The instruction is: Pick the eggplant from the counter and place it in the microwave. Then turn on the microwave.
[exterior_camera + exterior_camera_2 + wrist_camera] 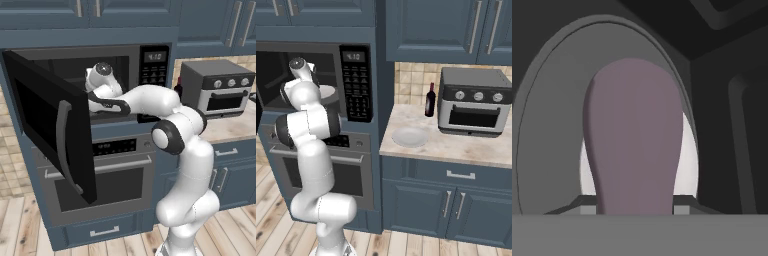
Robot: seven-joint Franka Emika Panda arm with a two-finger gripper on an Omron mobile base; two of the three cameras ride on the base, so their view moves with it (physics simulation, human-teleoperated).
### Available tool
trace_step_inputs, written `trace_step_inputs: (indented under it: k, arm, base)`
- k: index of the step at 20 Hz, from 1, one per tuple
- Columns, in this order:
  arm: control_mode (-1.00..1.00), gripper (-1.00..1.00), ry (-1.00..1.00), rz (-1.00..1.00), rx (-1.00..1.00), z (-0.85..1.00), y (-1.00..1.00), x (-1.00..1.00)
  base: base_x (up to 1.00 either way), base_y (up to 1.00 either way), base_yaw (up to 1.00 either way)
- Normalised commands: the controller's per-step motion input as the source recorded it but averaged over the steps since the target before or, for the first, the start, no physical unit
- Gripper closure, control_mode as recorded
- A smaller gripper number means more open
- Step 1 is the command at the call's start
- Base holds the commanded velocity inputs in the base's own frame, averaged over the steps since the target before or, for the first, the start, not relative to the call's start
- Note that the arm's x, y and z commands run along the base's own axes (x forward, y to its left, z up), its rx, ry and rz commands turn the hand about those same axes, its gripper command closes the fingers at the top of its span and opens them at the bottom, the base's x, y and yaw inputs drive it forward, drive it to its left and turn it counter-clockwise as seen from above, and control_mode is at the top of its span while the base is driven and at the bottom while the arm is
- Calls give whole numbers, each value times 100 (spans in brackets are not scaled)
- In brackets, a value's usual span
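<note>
The arm reached into the open microwave (pixel 125 65), its wrist past the front edge of the cavity. The microwave door (pixel 50 125) stood swung out to the left, its vertical grey handle (pixel 64 145) facing the room, so the free way in lay between the door's inner face and the keypad column (pixel 358 92) on the right. The arm's elbow hung in front of the wall oven (pixel 100 185) below, clear of the oven's horizontal handle.

In the hand view the eggplant (pixel 634 135) rose between the two finger tips of the gripper (pixel 634 207), a dull purple body that ran up the frame over a pale plate and the dark grey turntable. The finger tips sat tight against its sides, so the gripper was clamped on the eggplant. Whether the eggplant touched the turntable could not be told. The dark cavity walls closed in at the right and top of that view, with little spare room beyond the turntable's rim.

To the right, the desk (pixel 456 145) carried a pale plate (pixel 410 136) near its left edge, a dark red bottle (pixel 430 100) against the tiled wall, and a grey toaster oven (pixel 473 102) beside the bottle. Open desk lay in front of the toaster oven up to the front edge.

The microwave display (pixel 354 56) showed light digits, too small to read surely; the keypad labels were unreadable.
</note>
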Motion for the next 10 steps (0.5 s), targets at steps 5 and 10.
trace_step_inputs:
  k: [5,10]
  arm:
    - [-100,100,1,0,-1,-1,5,13]
    - [-100,100,1,0,-1,-2,3,11]
  base:
    - [0,0,0]
    - [0,0,0]
